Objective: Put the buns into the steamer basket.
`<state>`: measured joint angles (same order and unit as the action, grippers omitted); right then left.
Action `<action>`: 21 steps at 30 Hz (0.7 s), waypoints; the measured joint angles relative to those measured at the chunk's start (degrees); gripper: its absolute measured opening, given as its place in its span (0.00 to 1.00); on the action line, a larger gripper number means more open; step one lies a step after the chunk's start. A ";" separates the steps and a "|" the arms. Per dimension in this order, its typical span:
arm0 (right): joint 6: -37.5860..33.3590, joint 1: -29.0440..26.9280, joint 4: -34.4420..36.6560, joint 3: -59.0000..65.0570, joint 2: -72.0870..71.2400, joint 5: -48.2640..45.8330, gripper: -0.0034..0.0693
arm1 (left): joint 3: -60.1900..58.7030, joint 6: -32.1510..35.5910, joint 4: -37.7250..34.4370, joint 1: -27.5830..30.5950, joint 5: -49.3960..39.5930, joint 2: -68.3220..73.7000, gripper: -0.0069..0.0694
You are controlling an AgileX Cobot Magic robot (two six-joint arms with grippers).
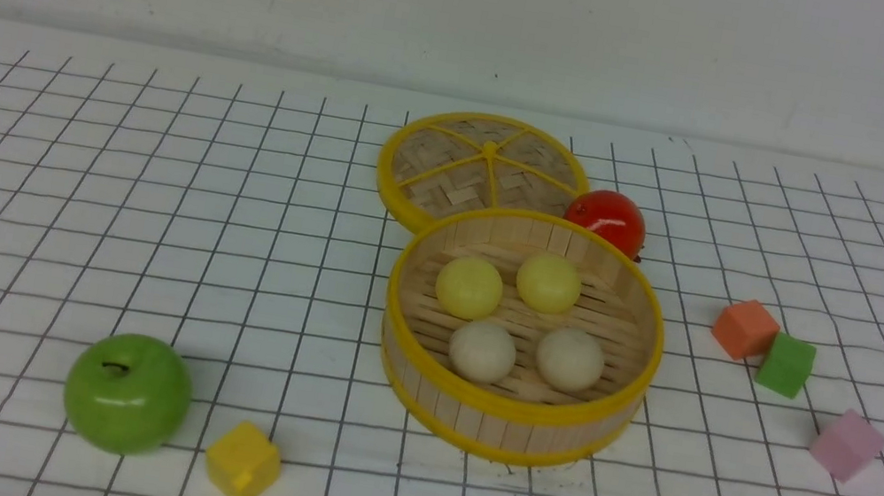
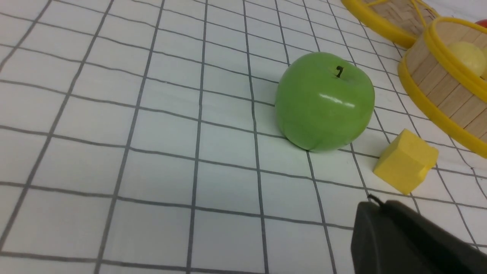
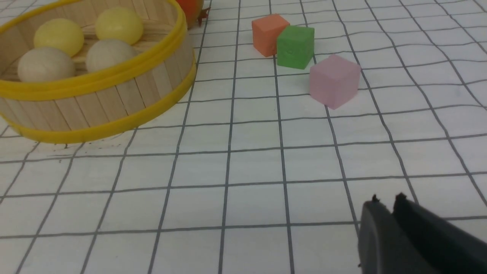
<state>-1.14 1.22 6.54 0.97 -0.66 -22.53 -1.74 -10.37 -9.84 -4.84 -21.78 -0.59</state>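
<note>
All four buns are seen inside the steamer basket, w/ right end effector nearer, apparently near-closed & empty, left end effector closed.

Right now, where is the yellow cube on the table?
In the front view, the yellow cube lies near the front edge on the robot's left side, just right of the green apple and left of the steamer basket.
</note>
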 joint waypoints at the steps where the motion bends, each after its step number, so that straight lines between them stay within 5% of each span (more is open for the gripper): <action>1: 0.00 0.00 0.00 0.00 0.00 0.00 0.12 | 0.00 0.00 0.00 0.00 0.00 0.00 0.07; 21: 0.00 0.00 0.00 0.00 0.00 0.00 0.16 | 0.00 0.00 0.00 0.00 0.00 0.00 0.08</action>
